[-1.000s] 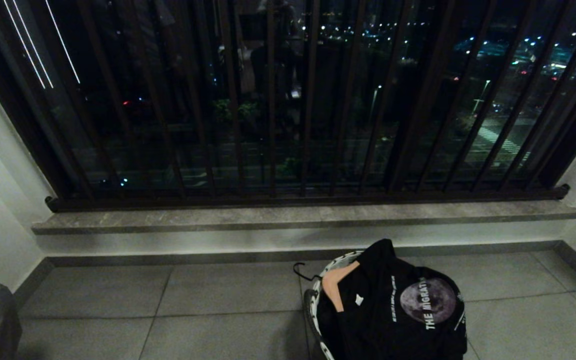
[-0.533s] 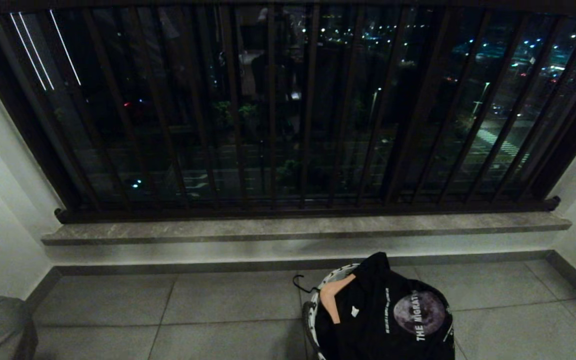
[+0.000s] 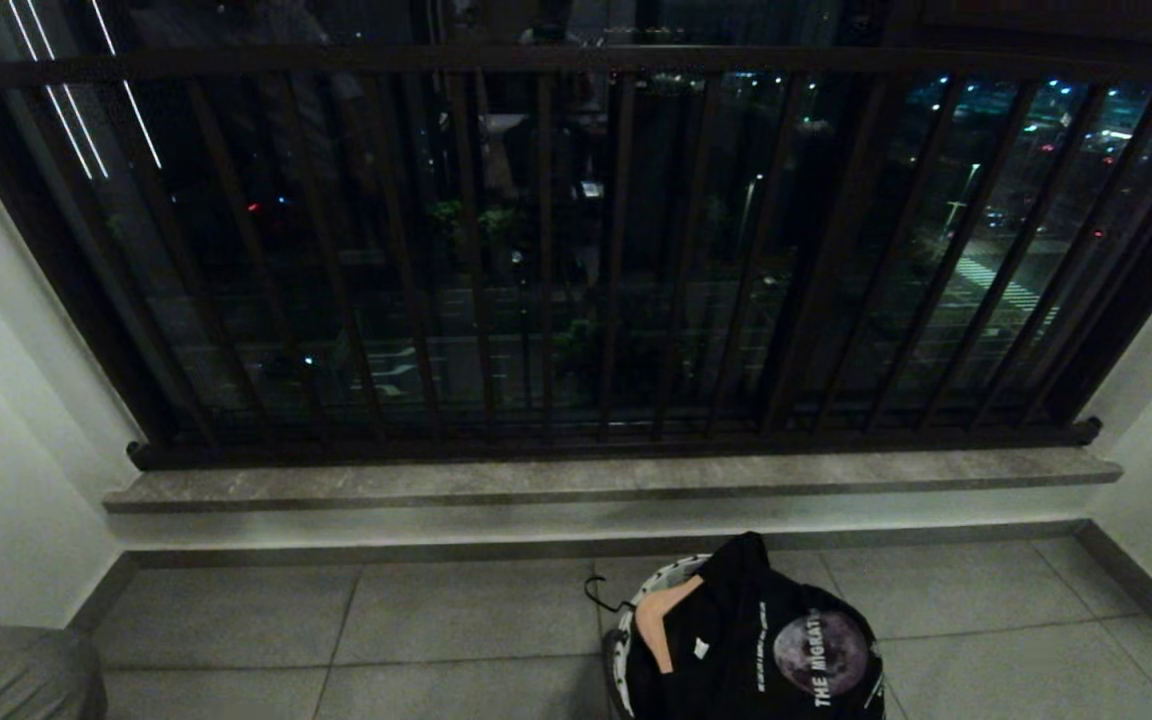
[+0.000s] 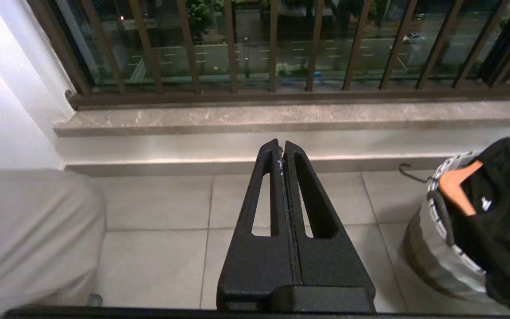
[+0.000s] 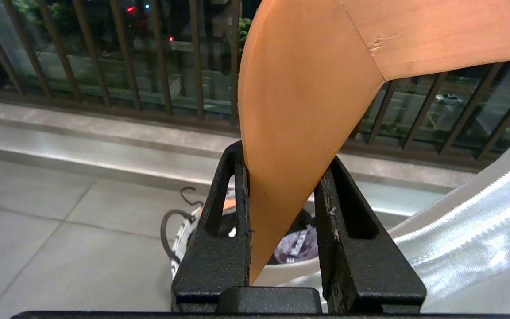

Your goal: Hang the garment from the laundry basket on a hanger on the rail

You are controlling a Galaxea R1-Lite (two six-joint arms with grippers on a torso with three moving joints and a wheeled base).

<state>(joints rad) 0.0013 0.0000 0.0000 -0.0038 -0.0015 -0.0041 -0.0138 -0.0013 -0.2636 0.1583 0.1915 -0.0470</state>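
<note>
The laundry basket (image 3: 626,625) stands on the tiled floor below the window. A black garment (image 3: 786,650) with a moon print is heaped in it, on a wooden hanger (image 3: 658,620) whose dark hook juts out to the left. Neither gripper shows in the head view. My right gripper (image 5: 283,156) is shut on a second wooden hanger (image 5: 308,88), above and short of the basket (image 5: 182,239). White ribbed cloth (image 5: 481,230) hangs beside that gripper. My left gripper (image 4: 283,148) is shut and empty, left of the basket (image 4: 432,230). The rail across the top of the window bars is in view.
Dark vertical window bars (image 3: 546,260) with a top crossbar span the back, over a stone sill (image 3: 606,480). White walls close in both sides. A pale grey cloth-covered mass (image 3: 6,670) sits at the near left, by the left gripper.
The whole head view has slid downward: the camera has risen, bringing the bars' top crossbar into sight. The basket and garment stay put on the floor.
</note>
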